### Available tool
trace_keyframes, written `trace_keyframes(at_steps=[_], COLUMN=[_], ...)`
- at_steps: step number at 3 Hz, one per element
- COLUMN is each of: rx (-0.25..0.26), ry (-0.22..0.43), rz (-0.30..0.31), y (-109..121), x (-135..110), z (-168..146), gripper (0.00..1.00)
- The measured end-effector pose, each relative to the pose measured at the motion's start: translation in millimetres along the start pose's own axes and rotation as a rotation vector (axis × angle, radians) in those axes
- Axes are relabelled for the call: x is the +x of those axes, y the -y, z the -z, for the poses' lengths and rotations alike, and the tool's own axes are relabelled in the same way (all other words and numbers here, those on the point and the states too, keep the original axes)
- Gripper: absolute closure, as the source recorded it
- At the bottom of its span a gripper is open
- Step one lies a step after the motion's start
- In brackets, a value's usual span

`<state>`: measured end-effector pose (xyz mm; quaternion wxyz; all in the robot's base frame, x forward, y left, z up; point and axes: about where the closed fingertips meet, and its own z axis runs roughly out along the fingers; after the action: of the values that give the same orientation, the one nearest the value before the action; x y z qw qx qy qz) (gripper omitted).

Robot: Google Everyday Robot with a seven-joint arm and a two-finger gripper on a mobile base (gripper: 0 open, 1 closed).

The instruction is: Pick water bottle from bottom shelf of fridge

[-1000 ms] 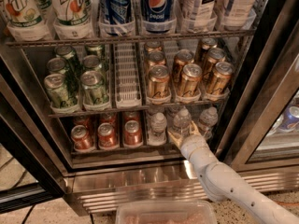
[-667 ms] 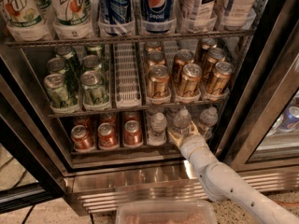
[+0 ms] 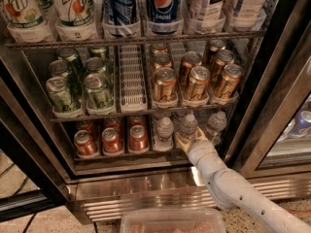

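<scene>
The fridge [image 3: 272, 81] stands open with its steel base [image 3: 141, 193] below. On the bottom shelf [image 3: 121, 154] three small clear water bottles with white caps stand in a row: left [image 3: 165, 130], middle [image 3: 188, 125], right [image 3: 216, 124]. My gripper [image 3: 190, 141] has reached into the shelf from the lower right. It sits at the base of the middle water bottle, with yellowish fingertips [image 3: 182, 141] on either side of it. The white arm [image 3: 228, 188] runs down to the lower right.
Red-orange cans [image 3: 111, 140] fill the bottom shelf's left side. Green cans [image 3: 77, 84] and gold cans [image 3: 194, 79] sit on the rack above, with an empty white lane tray [image 3: 132, 76] between. Tall 7UP and Pepsi bottles [image 3: 163, 6] stand higher. A clear bin [image 3: 172, 221] lies below.
</scene>
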<state>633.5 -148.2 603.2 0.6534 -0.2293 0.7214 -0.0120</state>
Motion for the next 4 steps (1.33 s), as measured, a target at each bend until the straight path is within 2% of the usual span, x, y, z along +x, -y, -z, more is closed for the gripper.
trace_keyframes(at_steps=[2,4], rx=[-0.018,-0.061], ry=[0.007,0.036], rz=[-0.015,-0.037], y=[-0.9,0.4], x=[-7.9,-37.3], z=[-0.3,0.2], gripper=[1.0,1.0])
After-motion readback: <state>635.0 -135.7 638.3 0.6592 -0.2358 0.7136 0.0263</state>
